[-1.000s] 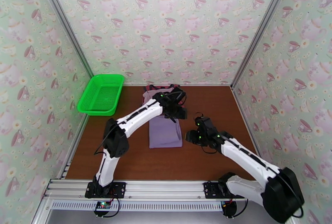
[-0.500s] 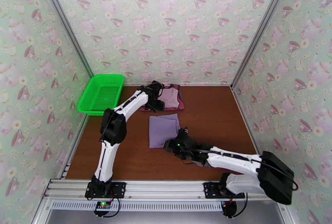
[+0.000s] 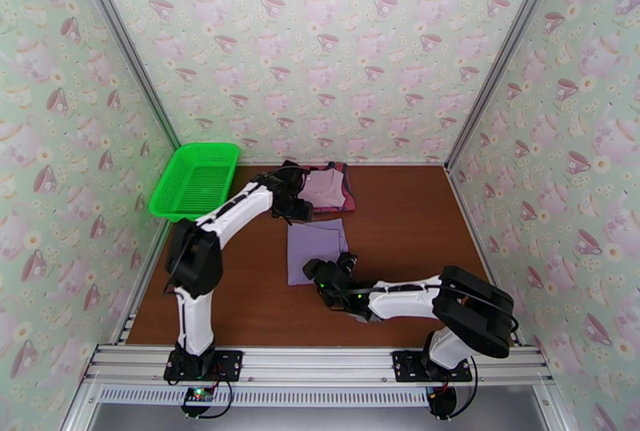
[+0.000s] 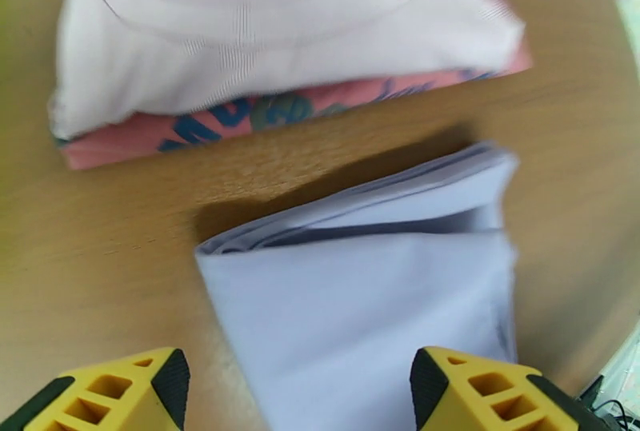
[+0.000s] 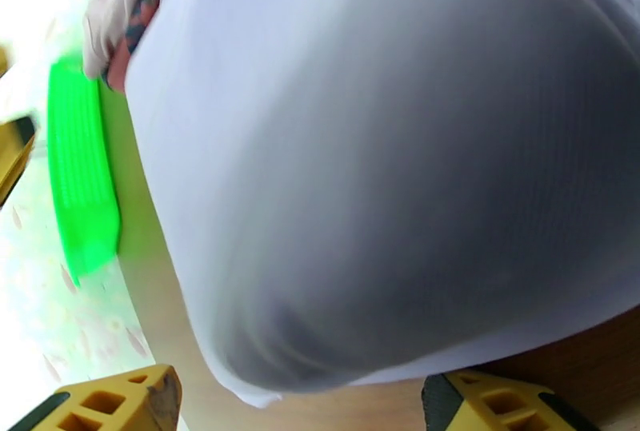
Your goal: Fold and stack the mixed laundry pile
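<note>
Left hand (image 4: 294,386) and right hand (image 5: 308,405) both gape, empty. Our folded lavender shirt (image 3: 316,247) lies mid-bench, near the far-edge stack (image 3: 328,187). If we grab only its top layers, we risk unfolding it.

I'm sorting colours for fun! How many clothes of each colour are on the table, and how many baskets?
Lavender-purple folded shirt: 1
Pale pink shirt: 1
Dusty-red tank top: 1
Green mesh basket: 1
Total: 4
</note>
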`<state>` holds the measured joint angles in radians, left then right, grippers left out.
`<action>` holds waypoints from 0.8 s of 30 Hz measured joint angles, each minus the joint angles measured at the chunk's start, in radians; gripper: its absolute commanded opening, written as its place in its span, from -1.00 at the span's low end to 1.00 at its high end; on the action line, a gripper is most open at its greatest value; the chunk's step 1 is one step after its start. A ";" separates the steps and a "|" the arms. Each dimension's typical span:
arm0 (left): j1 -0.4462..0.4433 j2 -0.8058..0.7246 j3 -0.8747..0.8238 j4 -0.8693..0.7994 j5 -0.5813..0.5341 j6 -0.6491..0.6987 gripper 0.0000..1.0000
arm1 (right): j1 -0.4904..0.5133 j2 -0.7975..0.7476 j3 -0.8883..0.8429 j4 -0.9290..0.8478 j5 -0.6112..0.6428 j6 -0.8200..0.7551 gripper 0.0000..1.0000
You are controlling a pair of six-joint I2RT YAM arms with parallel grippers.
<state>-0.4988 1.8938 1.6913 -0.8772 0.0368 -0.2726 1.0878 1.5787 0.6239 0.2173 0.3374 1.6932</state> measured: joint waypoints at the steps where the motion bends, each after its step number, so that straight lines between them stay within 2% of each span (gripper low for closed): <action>1: 0.000 -0.023 -0.007 0.006 0.000 0.005 0.56 | 0.003 0.000 0.000 -0.004 0.021 0.021 0.65; 10: 0.008 -0.072 -0.104 0.036 0.001 0.035 0.56 | 0.011 0.033 0.042 -0.093 0.132 0.175 0.48; 12: 0.014 -0.072 -0.116 0.037 0.004 0.042 0.56 | 0.011 0.049 0.055 -0.101 0.136 0.200 0.36; 15: 0.023 -0.076 -0.134 0.037 0.007 0.046 0.56 | 0.011 0.071 0.059 -0.106 0.144 0.237 0.06; 20: 0.030 -0.114 -0.174 0.037 0.022 0.050 0.56 | 0.002 0.073 0.044 -0.117 0.151 0.260 -0.58; 22: 0.032 -0.144 -0.196 0.037 0.027 0.050 0.56 | -0.030 0.060 0.017 -0.121 0.130 0.226 -0.84; 24: 0.034 -0.178 -0.217 0.033 0.028 0.049 0.56 | -0.083 0.038 -0.005 -0.127 0.087 0.162 -0.97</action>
<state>-0.4648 1.7161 1.4742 -0.8440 0.0647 -0.2234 1.0046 1.6169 0.6186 0.0902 0.4244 1.8553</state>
